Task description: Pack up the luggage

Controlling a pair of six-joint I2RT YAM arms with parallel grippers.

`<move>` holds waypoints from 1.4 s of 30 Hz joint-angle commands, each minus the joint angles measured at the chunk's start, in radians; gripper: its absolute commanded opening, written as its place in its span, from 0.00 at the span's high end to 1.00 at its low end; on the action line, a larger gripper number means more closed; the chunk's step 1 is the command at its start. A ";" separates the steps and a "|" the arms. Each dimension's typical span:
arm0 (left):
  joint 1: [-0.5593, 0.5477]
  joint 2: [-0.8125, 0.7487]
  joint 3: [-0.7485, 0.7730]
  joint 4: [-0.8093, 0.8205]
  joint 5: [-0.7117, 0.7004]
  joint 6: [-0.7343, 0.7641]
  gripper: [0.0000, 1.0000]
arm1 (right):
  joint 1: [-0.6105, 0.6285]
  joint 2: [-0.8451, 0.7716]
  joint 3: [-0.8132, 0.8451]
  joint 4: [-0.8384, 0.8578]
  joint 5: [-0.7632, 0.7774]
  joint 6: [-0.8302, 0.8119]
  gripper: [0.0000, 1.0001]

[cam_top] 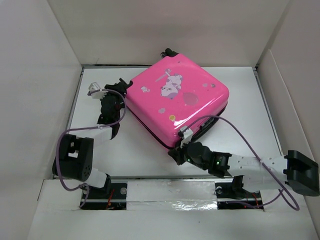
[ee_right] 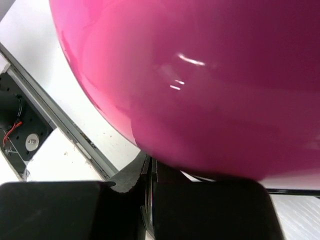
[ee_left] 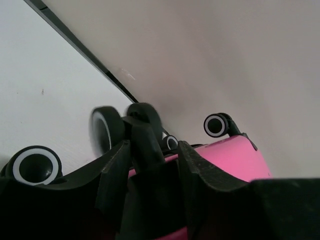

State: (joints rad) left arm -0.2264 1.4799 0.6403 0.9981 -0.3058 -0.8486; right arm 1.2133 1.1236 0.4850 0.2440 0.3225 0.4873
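Observation:
The luggage is a bright pink hard-shell suitcase lying closed and flat on the white table, sticker side up and turned diagonally. My left gripper is at its left corner by the black wheels. In the left wrist view this left gripper has its jaws apart on either side of a black wheel bracket, with the pink shell behind. My right gripper is at the suitcase's near corner. The right wrist view shows the right gripper shut just under the bulging pink shell.
White walls box in the table on the left, back and right. A reflective strip runs along the near edge between the arm bases. Purple cables loop over both arms. A black mount with red wires sits beyond the table edge.

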 commanded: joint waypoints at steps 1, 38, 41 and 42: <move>-0.149 -0.038 -0.091 -0.113 0.217 0.059 1.00 | -0.047 -0.109 0.069 0.251 0.185 0.005 1.00; -0.729 -0.093 -0.103 -0.035 0.277 0.068 1.00 | -0.379 -0.013 0.127 0.174 -0.384 -0.095 1.00; -0.742 -0.156 -0.131 -0.089 0.267 0.086 1.00 | -0.365 0.036 0.144 0.264 -0.418 -0.099 1.00; -0.742 -0.176 -0.142 -0.095 0.275 0.092 1.00 | -0.356 0.042 0.162 0.258 -0.424 -0.105 1.00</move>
State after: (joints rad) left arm -0.8818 1.3457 0.5144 1.0164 -0.3264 -0.7559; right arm 0.7895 1.1725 0.5499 0.2352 0.1310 0.3740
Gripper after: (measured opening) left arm 0.141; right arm 0.009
